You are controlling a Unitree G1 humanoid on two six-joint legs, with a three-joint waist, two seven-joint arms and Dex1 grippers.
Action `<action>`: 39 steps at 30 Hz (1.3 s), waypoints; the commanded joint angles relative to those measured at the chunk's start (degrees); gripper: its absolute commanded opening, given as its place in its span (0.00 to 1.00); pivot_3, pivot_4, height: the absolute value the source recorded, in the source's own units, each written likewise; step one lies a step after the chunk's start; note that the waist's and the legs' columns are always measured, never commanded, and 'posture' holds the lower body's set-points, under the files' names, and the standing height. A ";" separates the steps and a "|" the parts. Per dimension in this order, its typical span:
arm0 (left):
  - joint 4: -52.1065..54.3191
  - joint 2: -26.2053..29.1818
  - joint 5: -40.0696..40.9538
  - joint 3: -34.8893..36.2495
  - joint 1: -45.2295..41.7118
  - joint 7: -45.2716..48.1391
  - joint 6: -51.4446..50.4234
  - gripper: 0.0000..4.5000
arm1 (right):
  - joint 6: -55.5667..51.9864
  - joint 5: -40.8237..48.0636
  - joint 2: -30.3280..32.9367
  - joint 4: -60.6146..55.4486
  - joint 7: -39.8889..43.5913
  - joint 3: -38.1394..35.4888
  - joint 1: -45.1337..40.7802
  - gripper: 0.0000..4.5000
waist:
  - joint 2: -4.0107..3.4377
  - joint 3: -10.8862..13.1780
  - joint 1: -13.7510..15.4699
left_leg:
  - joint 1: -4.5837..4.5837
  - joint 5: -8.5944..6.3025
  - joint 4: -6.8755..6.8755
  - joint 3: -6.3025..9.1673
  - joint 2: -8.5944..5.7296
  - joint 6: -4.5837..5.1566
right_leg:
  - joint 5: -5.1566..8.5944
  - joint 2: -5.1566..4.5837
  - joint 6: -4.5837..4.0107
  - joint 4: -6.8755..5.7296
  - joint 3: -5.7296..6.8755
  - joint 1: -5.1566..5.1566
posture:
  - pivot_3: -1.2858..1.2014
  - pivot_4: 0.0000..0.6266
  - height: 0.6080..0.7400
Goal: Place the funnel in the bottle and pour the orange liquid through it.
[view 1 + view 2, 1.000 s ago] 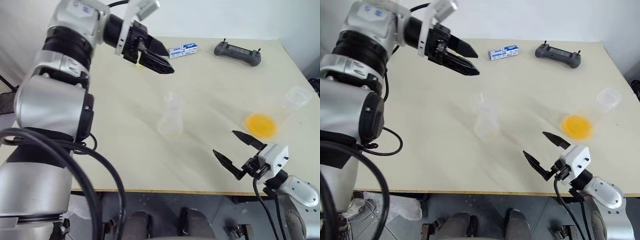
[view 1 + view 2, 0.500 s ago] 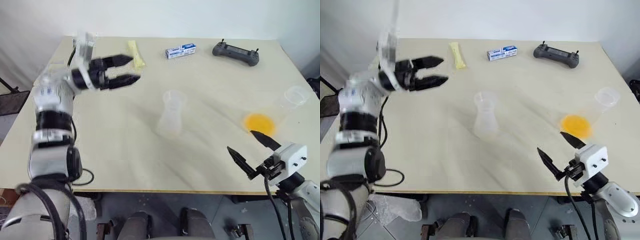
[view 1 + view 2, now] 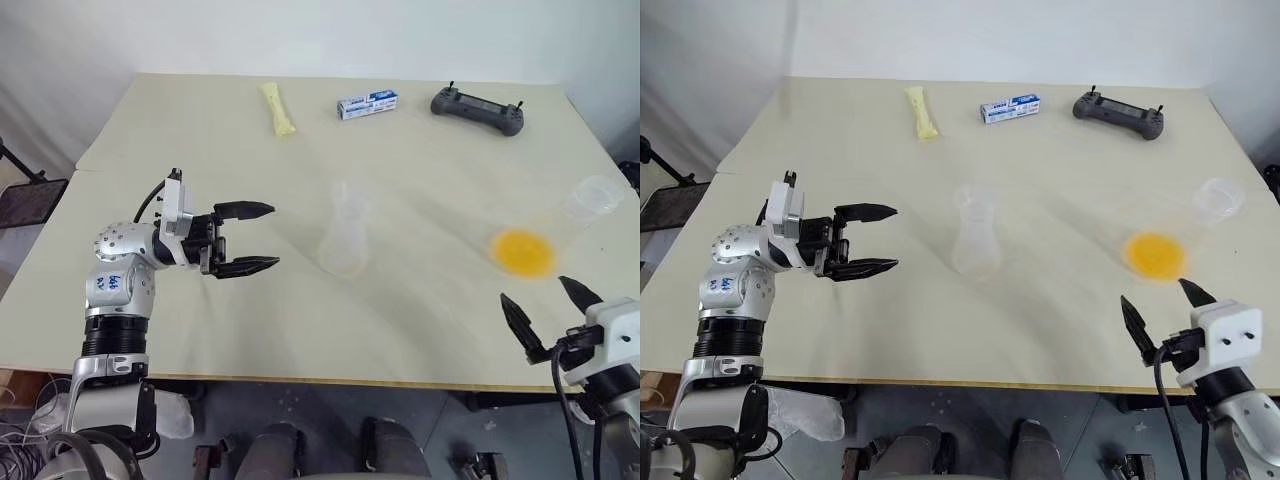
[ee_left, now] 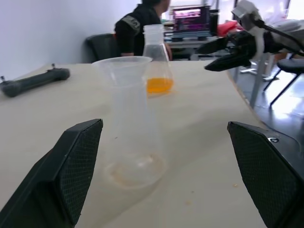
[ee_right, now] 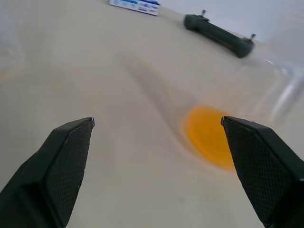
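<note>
Left gripper (image 3: 275, 236) jaws wide apart, empty, level above the table (image 3: 200, 130), pointing at the clear bottle (image 3: 345, 240) mid-table, near but not touching; its flared top looked like the funnel (image 4: 121, 66) seated in the neck, not certain; right gripper (image 3: 535, 290) jaws also apart, empty, near the front edge; orange liquid (image 3: 523, 251) lay shallow in a separate clear flask (image 3: 585, 205) just beyond it.

Judged step: taking up the flask to pour. Advice: close the right jaws on the flask's neck, not its slick cone; steady the bottle low with the left; tip slowly over the rim's centre; clear plastic is light and would skid or topple.
</note>
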State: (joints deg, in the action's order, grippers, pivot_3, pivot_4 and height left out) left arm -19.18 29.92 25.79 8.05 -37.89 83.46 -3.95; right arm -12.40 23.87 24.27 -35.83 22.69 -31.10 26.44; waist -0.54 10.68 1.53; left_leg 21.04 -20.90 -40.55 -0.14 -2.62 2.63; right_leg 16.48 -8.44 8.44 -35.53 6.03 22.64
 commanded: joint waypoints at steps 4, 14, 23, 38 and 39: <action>-2.63 -0.76 0.02 -1.75 -2.29 -0.44 1.99 1.00 | -0.45 -1.80 0.43 -0.03 -4.02 -3.80 -2.64 1.00 | 0.00 0.00 -0.21 | -0.05 -0.01 0.00 -0.13 0.02 0.02 | 0.00 0.01 0.00 0.02 -0.07 0.00 | 0.52 0.24 1.00; -1.51 -0.67 0.84 -1.65 -1.12 -0.21 2.81 1.00 | -6.74 -0.56 9.67 13.31 -3.43 -3.18 -21.86 1.00 | 0.00 0.00 -0.23 | -0.04 0.00 0.03 -0.15 0.08 0.03 | 0.01 0.05 -0.01 0.03 -0.07 0.03 | 0.52 0.24 1.00; 4.24 1.97 2.50 0.40 3.35 -2.76 0.84 1.00 | -6.54 -2.77 12.75 24.01 -3.71 -0.73 -34.52 1.00 | -0.02 0.00 -0.52 | 0.00 0.02 0.05 -0.13 0.05 0.07 | 0.01 -0.02 -0.01 0.06 -0.06 0.04 | 0.52 0.24 1.00; 7.23 2.83 3.28 0.91 5.03 -5.51 -0.32 1.00 | -4.41 -4.19 12.11 35.67 -4.07 2.31 -45.95 0.87 | -0.03 0.01 -0.57 | 0.03 0.02 0.07 -0.11 0.05 0.06 | 0.01 -0.02 -0.01 0.10 -0.02 0.04 | 0.52 0.24 1.00; 7.18 2.86 3.26 0.90 5.00 -5.52 -0.28 1.00 | -4.82 -3.90 12.00 35.35 -4.28 2.12 -45.94 0.80 | -0.03 0.01 -0.56 | 0.04 0.02 0.07 -0.11 0.05 0.06 | 0.01 -0.02 -0.01 0.10 -0.03 0.04 | 0.52 0.24 1.00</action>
State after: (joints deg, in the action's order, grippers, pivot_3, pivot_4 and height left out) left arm -14.05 31.85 27.75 8.07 -32.95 78.21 -4.34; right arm -17.43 19.37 35.86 1.36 19.14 -27.51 -18.94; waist -0.57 10.69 0.96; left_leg 21.07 -20.89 -40.49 -0.24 -2.57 2.69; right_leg 16.49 -8.46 8.42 -35.43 6.00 22.68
